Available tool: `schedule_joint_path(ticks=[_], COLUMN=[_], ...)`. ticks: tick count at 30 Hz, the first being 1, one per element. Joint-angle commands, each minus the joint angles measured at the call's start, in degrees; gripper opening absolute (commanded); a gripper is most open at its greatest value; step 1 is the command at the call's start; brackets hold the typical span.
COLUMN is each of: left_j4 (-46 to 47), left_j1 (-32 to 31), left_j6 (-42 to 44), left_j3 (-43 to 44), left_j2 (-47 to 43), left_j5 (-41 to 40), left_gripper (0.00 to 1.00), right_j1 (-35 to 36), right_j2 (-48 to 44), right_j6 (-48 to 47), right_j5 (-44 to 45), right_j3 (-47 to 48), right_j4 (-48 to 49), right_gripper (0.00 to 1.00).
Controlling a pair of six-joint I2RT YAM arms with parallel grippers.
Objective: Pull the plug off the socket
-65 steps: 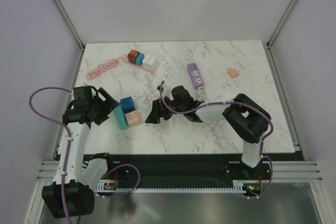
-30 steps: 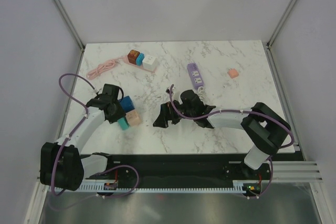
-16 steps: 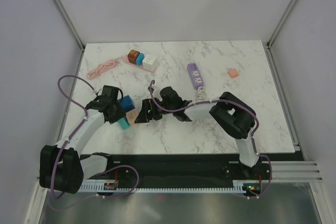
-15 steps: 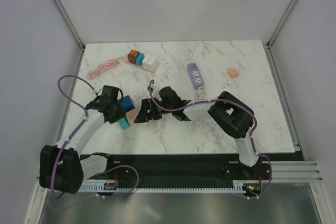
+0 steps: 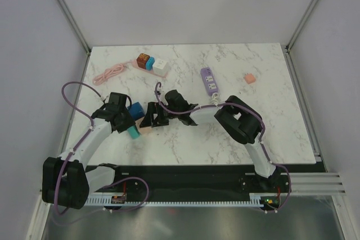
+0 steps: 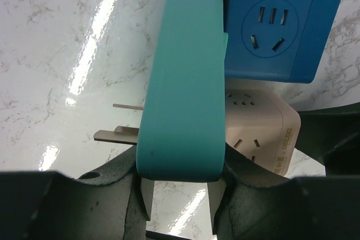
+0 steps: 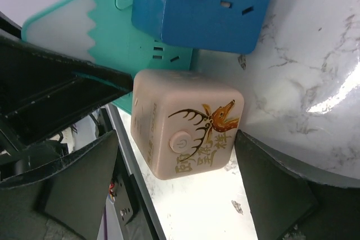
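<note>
Straddling the stiff, slick beige plug (image 7: 185,119) (grip its flat sides), right gripper (image 7: 177,139) gapes; left gripper (image 6: 180,181) clamps teal socket (image 6: 183,71).

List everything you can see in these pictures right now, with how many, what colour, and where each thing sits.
flat plastic socket adapter: one, teal, near left of table, in the left gripper
plastic cube socket: one, blue, against the adapter
deer-printed plastic cube socket: one, beige, beside the blue cube
plastic power strip: one, purple, far centre
small loose cube: one, salmon, far right
coiled cable: one, pink, far left
row of small cubes: three, brown, blue, white, far left of centre
marble table: one, white, grey-veined
left gripper: one, black, clamped on the adapter
right gripper: one, black, open around the beige cube
</note>
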Motion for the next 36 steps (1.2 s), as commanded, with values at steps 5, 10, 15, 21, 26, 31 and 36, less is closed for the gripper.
schedule_joint_path(ticks=[5,10,15,21,26,31,36], left_j4=[2.3,3.5,5.5,7.7,10.3,14.1,19.1], left_j1=[-0.1,-0.2,-0.1,-0.1,-0.2,-0.2,-0.2], left_j6=[-0.5,-0.3,-0.5,-1.2,-1.1,-1.1,-1.4], left_j3=[-0.3,-1.3,-2.8,-4.4,-5.1,-7.6,-10.0], left_j2=[-2.2,-4.6,-9.0,-11.9,-12.6,-14.2,-15.3], left_j5=[1.6,3.4,5.7,10.0,15.1,19.6,24.1], left_gripper=[0.02,0.02,0.02,0.02,0.02,0.02,0.02], right_j1=[-0.4,-0.5,-0.6,-0.4,-0.3,0.4,0.5], right_j2=[4.3,4.6,3.9,0.7,-4.8,-12.4,-19.7], right_j6=[4.6,6.7,8.2,9.6,8.8,1.1,-2.9], right_j5=[-2.5,-3.5,-3.5,-2.8,-0.7,4.9,13.5], right_j3=[1.1,-0.5,-2.1,-4.4,-7.5,-10.5,-16.3], right_j4=[3.7,8.2,11.1,13.6,12.0,3.6,1.3], right_gripper=[0.9,0.85,0.73,0.4,0.06,0.0,0.0])
